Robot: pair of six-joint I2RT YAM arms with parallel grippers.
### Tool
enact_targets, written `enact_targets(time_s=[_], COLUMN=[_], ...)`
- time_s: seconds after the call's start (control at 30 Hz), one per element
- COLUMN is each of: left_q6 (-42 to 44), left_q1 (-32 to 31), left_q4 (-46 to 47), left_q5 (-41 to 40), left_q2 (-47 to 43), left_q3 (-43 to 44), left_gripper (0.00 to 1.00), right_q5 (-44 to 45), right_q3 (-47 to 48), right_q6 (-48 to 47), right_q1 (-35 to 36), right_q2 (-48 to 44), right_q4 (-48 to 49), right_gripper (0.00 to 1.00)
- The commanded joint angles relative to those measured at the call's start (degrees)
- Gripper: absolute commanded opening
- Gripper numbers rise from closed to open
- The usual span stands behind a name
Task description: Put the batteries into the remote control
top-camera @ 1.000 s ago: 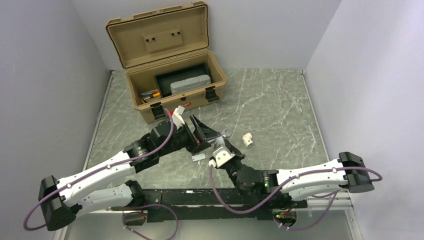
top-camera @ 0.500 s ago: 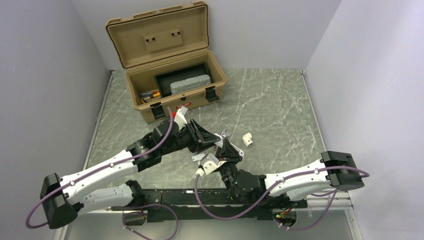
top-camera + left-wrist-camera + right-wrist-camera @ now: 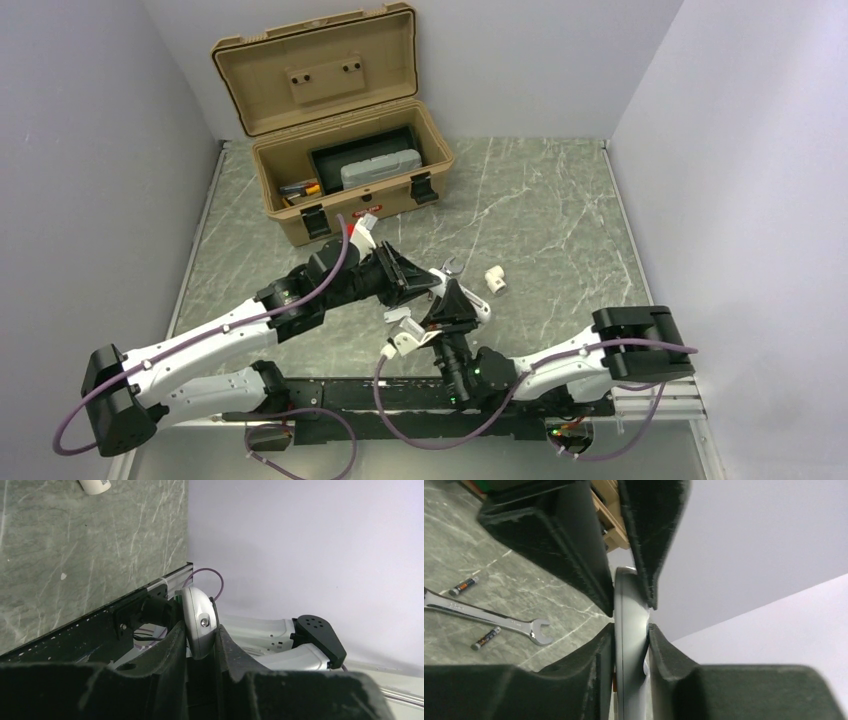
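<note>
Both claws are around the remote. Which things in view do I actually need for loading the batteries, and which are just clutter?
For the job:
- remote control, clamped by the left claw, the right claw opening around it
- two loose batteries on the table

Just lying about:
- silver wrench
- small white curved piece
- open tan toolbox

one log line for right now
left gripper: shut on remote control | right gripper: opening around remote control | batteries: loose on table by wrench

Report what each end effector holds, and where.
Only the left end effector pinches the remote control, at one rounded end; the right end effector is letting go farther along the body.
</note>
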Motion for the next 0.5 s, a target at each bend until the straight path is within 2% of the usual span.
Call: enact_targets(time_s=[0.0,0.23,0.47], left_q6=[0.33,0.68,1.41], left_q1=[0.23,1.34,2.59], left_q4=[2.58,2.81,2.65], left_q5=[1.07,0.89,0.29], left_q2=[0.91,0.93,1.26], left_q3=[0.96,-0.71,-1.74], left_gripper=[0.0,0.0,0.0], right_q5=[-0.25,-0.27,0.65], right_q3=[0.58,0.95,-0.3], right_q6=[-11.3,-6.37,-2.8], right_q1=[1.34,2.54,4.28], right_q2=[4.89,6.03,2.81], right_q4=[20.89,21.03,21.0], right_gripper=[0.4,0.57,0.68])
